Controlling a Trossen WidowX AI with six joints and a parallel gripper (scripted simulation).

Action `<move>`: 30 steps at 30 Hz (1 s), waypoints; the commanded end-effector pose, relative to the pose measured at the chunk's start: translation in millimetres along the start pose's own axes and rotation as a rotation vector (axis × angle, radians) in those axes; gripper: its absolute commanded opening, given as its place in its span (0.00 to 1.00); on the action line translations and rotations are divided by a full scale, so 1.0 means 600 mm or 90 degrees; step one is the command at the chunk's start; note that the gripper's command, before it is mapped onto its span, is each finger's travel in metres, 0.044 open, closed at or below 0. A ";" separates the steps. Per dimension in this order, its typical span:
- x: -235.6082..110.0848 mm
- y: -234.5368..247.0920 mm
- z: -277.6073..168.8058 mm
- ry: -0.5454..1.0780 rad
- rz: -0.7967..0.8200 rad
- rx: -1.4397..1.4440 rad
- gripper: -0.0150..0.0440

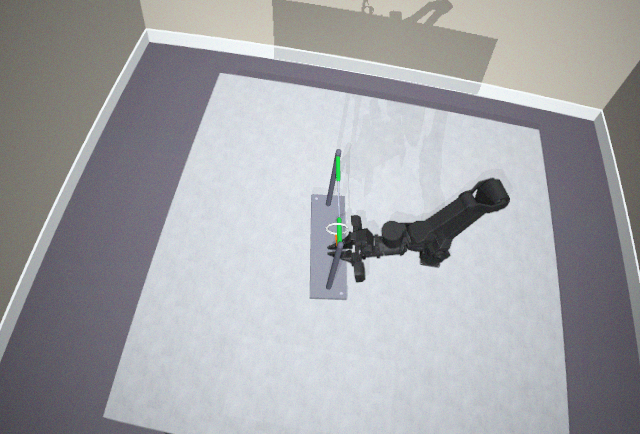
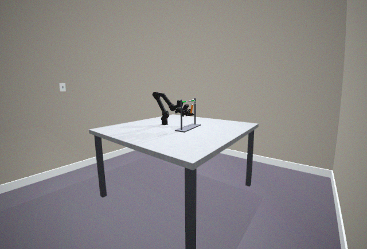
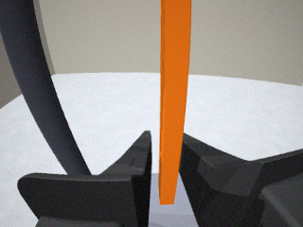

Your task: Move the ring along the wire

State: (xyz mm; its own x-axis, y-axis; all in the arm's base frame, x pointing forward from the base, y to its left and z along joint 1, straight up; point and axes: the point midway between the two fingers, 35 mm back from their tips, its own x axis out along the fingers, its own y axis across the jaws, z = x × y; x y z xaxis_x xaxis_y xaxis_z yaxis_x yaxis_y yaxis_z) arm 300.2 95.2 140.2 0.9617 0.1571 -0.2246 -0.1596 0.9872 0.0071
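The white ring (image 1: pixel 327 229) hangs around the green part (image 1: pixel 339 233) of the wire beside the near post (image 1: pixel 334 267) (image 3: pixel 38 89). Its orange handle (image 1: pixel 336 244) (image 2: pixel 191 109) (image 3: pixel 174 57) hangs straight down from it. My gripper (image 1: pixel 339 252) (image 2: pixel 187 111) (image 3: pixel 161 135) is level with the handle's lower end, with one finger on each side. In the wrist view the fingers stand slightly apart, with a small gap beside the handle, so the gripper is open. The thin grey wire (image 1: pixel 337 202) runs on to the other green part (image 1: pixel 337 165) at the far post (image 1: pixel 330 186).
Both posts stand on a grey base plate (image 1: pixel 320 264) (image 2: pixel 187 128) on the white table (image 2: pixel 178 148). The arm's base (image 1: pixel 434 256) (image 2: pixel 164 120) stands on the table to the side of the plate.
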 end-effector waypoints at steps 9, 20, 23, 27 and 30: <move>-0.022 0.001 0.003 0.002 -0.001 0.000 0.53; -0.055 0.002 0.003 0.003 -0.001 0.001 0.53; -0.063 0.001 0.002 0.004 -0.002 0.001 0.53; -0.075 0.000 0.001 0.005 -0.002 0.001 0.53; -0.082 0.000 -0.001 0.005 -0.002 0.002 0.53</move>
State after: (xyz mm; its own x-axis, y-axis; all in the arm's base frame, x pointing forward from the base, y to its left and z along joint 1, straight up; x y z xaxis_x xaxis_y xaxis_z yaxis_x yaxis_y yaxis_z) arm 258.0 88.6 154.0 0.9622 0.1546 -0.2243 -0.1566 0.9876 0.0089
